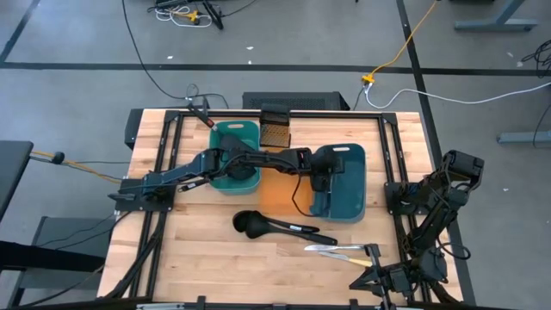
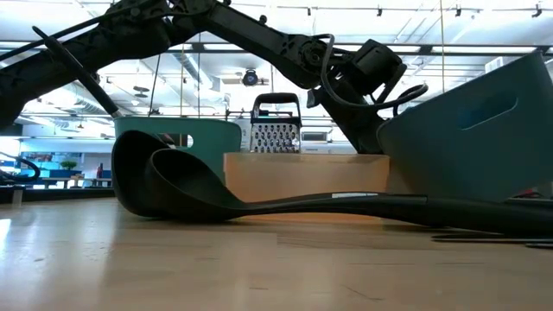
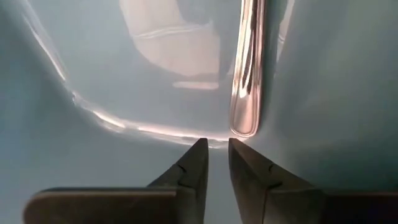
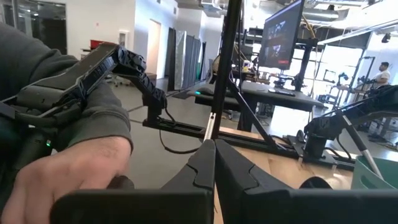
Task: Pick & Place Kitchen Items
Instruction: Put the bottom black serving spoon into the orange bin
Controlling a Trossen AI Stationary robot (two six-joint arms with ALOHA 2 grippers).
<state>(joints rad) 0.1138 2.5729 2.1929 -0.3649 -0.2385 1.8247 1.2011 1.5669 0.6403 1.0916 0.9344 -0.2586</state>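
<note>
**Left gripper inside blue tray, beside a silvery piece**

A silvery cutlery handle (image 3: 247,74) lies on the floor of the blue tray (image 1: 355,209), its rounded end just ahead of the left gripper (image 3: 217,149). The fingers stand a narrow gap apart and hold nothing. Two black ladles (image 1: 251,224) lie near the tray, on the bare wood, bowls together. Further from the tray, silvery and pale-yellow cutlery (image 1: 337,250) lies loose. The orange tray (image 1: 274,196) touches the blue tray; the teal tray (image 1: 234,146) lies beyond it. The right gripper (image 4: 214,155), fingers pressed together and empty, waits over the table's front edge, right of the middle, beside a person's hand (image 4: 65,168).
</note>
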